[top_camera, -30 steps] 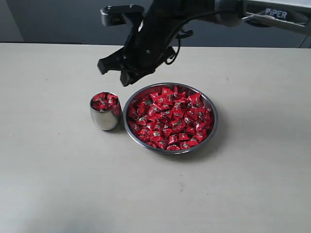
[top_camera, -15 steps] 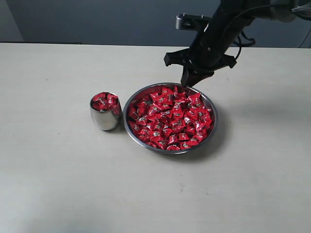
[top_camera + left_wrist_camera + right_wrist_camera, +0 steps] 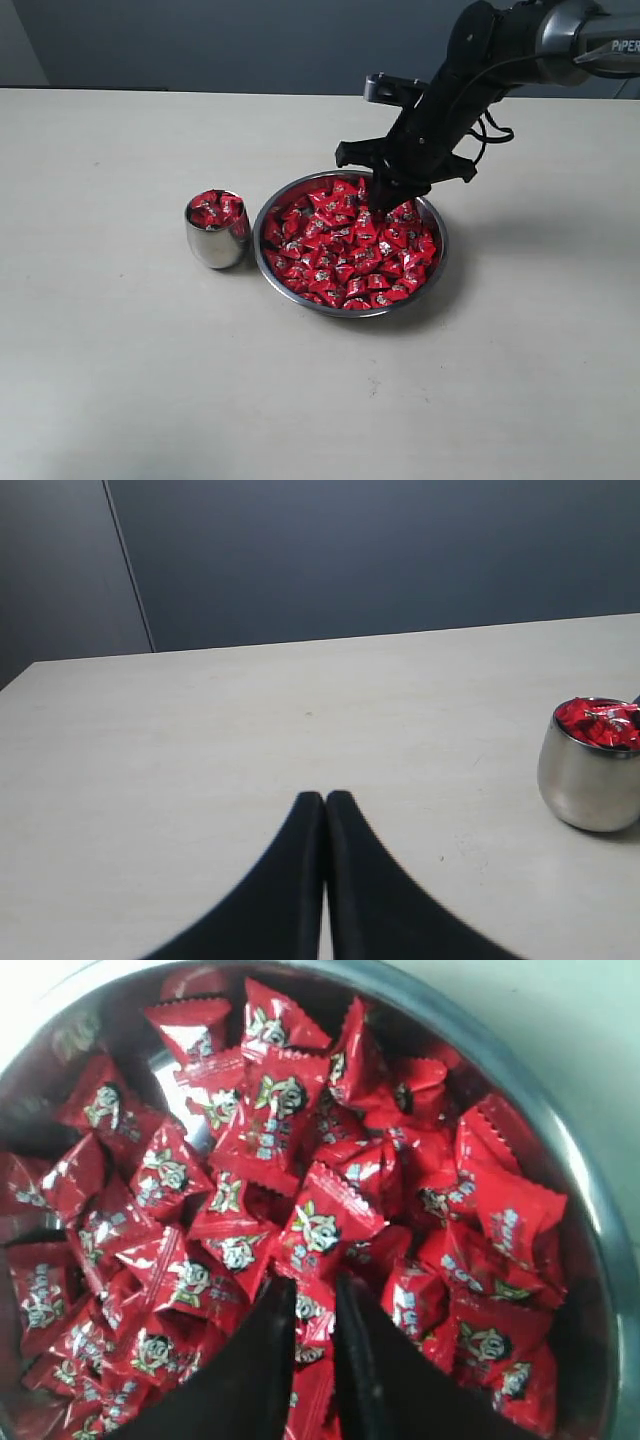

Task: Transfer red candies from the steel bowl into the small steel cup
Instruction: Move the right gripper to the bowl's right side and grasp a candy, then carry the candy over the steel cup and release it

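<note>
While the exterior view is hiding its tips, the right gripper (image 3: 313, 1285) is hovering slightly parted, empty, over red candies (image 3: 270, 1130).

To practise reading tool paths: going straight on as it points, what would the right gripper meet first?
The red candies in the steel bowl, most likely; the right gripper points down, almost on them.
</note>
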`<control>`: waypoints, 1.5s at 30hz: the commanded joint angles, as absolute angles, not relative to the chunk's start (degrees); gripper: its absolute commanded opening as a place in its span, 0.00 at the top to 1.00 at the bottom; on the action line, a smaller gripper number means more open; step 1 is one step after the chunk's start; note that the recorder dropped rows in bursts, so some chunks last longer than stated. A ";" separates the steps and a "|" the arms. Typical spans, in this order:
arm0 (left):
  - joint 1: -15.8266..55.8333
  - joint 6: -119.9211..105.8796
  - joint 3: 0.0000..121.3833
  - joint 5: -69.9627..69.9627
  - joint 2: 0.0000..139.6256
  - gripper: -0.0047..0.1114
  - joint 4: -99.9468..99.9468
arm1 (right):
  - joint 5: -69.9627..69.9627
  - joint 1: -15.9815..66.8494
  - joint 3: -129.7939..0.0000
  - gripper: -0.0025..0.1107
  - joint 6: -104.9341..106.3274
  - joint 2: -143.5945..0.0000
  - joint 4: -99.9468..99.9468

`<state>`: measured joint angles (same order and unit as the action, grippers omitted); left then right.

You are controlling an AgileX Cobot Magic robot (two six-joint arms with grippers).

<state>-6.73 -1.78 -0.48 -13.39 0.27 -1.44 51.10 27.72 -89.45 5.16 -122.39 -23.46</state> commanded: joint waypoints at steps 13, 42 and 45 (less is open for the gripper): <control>-6.85 -1.68 0.00 -13.28 0.00 0.96 -1.55 | 48.93 27.43 -89.34 0.49 5.69 -124.51 -24.97; -6.85 -1.68 0.00 -13.28 0.00 0.96 -1.55 | 49.73 27.43 -89.45 0.99 5.46 -119.41 -24.78; -6.85 -1.68 0.00 -13.28 0.00 0.96 -1.55 | 49.96 27.81 -89.45 0.99 7.31 -115.56 -28.52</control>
